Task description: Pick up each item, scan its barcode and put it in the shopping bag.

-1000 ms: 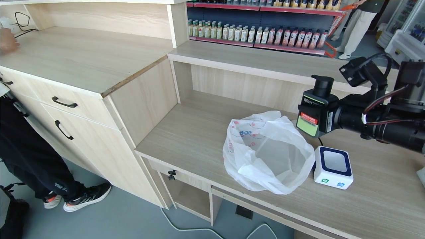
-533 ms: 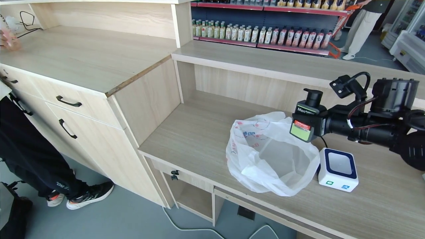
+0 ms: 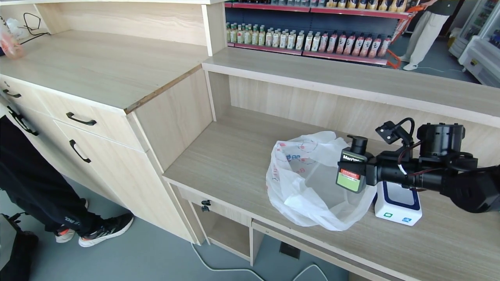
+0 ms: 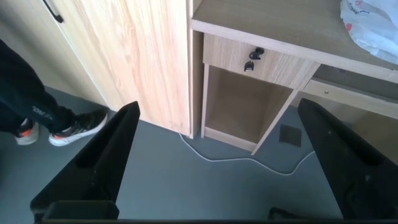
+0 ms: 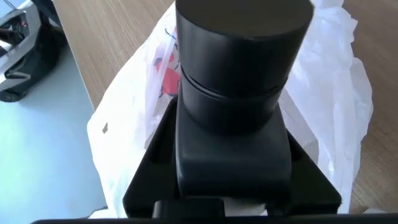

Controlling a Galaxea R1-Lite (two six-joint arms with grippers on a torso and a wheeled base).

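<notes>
The head camera looked forward and down from high up on the counter [image 3: 234, 156], taking in the bag [image 3: 312, 187] near its front edge and the floor [image 3: 148, 253] below. The left wrist camera sat lower, off the counter's front edge, facing down at the floor and the lock [image 4: 252, 57] under that edge. Both views shared the lock, a shoe [image 3: 103, 230] and the bag. The right wrist camera looked from very near, past the bottle [image 5: 242, 93], into the bag.
</notes>
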